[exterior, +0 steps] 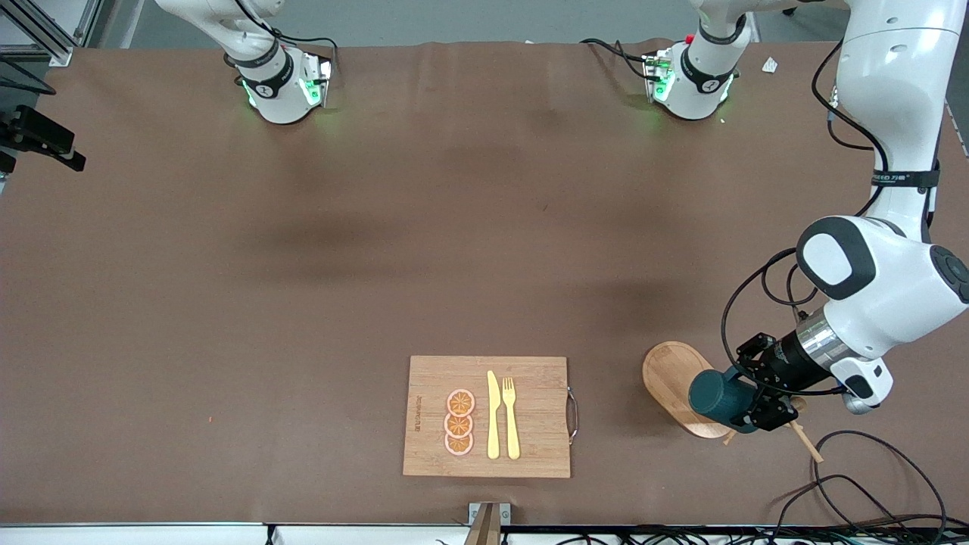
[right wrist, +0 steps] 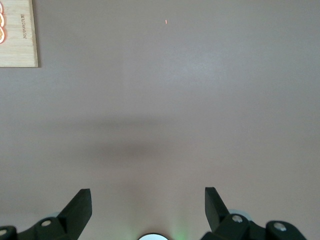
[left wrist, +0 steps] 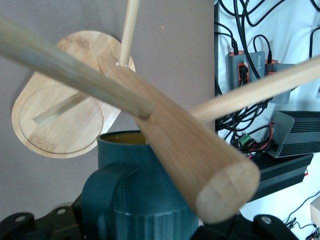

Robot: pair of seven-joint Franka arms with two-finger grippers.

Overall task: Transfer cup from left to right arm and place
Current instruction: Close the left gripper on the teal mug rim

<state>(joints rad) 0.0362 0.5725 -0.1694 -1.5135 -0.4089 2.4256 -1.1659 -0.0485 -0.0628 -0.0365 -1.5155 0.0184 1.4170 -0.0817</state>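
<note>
The dark teal ribbed cup [exterior: 718, 397] is tipped on its side just above the oval wooden base of the peg rack [exterior: 670, 375], at the left arm's end of the table. My left gripper [exterior: 751, 409] is shut on it. In the left wrist view the cup [left wrist: 145, 195] sits between the fingers [left wrist: 65, 220], its handle and tan inside showing, close against the rack's thick post [left wrist: 190, 155]. My right gripper [right wrist: 147, 202] is open with nothing between its fingers, over bare brown table; its fingers show at the far left edge of the front view.
A bamboo cutting board [exterior: 530, 378] with a metal handle lies near the front edge, carrying three orange slices [exterior: 459, 421], a yellow knife [exterior: 493, 416] and a fork [exterior: 511, 418]. Its corner [right wrist: 17, 35] shows in the right wrist view. Black cables [exterior: 870, 484] trail by the rack.
</note>
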